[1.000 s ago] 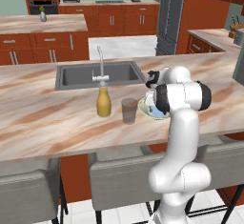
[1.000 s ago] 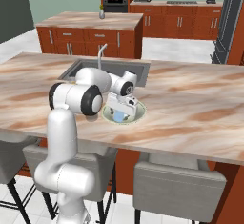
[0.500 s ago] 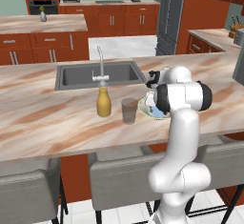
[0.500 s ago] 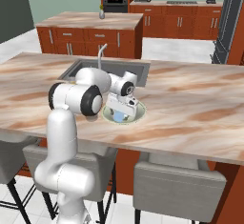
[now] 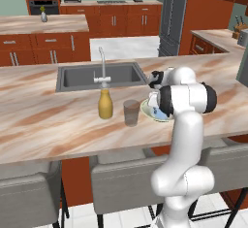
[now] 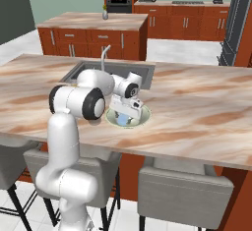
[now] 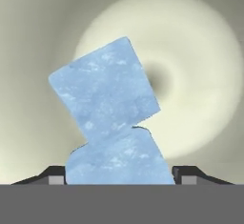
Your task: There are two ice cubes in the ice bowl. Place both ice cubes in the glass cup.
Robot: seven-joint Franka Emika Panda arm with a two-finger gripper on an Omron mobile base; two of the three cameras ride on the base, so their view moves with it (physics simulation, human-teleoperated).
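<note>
Pincer (image 7: 119, 178) low in the ice bowl (image 7: 209, 51), its two dark tips showing at the bottom edge of the hand view on either side of the nearer ice cube (image 7: 119, 158). Whether the tips already press on that cube or stand just off its sides I cannot tell; they flank it closely.

That nearer cube sits at bottom centre of the hand view, and the second ice cube (image 7: 105, 92) lies touching it, tilted, toward the upper left of the frame. Both rest on the bowl's pale floor. In the right base view the bowl (image 6: 142, 119) shows at centre with the hand planted over it.

Outward from there, in the left base view the glass cup (image 5: 131, 113) stands just left of the bowl (image 5: 145, 108), and a yellow bottle (image 5: 105, 104) stands left of the cup, in front of the sink (image 5: 77, 76).

As a judgement, the step in hand is the grasp of the first cube. Next the tips must hold one cube alone, lift straight up without dragging its neighbour, then carry it over the cup's mouth and let go.
</note>
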